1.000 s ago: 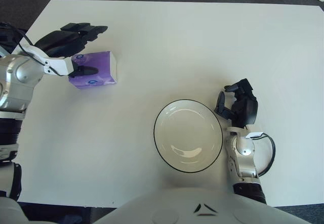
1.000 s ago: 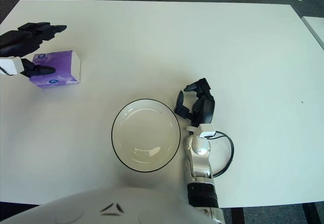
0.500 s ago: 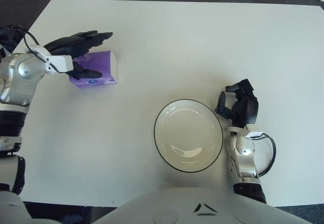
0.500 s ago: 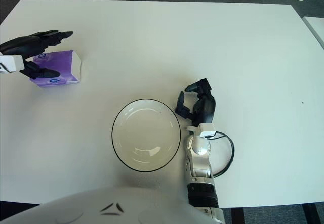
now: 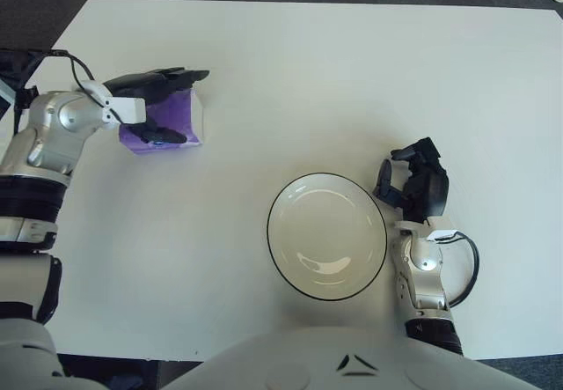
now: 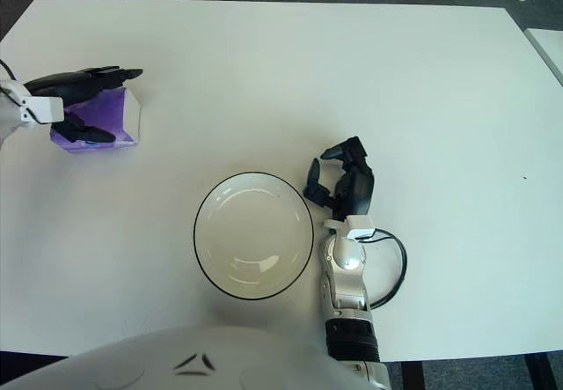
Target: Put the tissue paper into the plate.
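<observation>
A purple tissue pack (image 6: 114, 113) lies on the white table (image 5: 290, 82) at the far left. My left hand (image 5: 189, 104) straddles it: the long black fingers (image 5: 167, 78) stretch along its far top edge and the thumb (image 5: 165, 134) lies along its near side. The fingers are spread and not closed on the pack, which still sits on the table. A white plate with a dark rim (image 5: 269, 223) stands empty near the front centre. My right hand (image 5: 412, 181) shows just right of the plate, fingers relaxed and holding nothing.
A black cable (image 5: 466, 271) loops beside my right wrist near the front edge. Dark floor surrounds the table, with the left table edge (image 5: 53, 47) close behind my left arm.
My left hand has slid rightward over the tissue pack, so its fingers and thumb now bracket it. The pack, the plate and my right hand have stayed put.
</observation>
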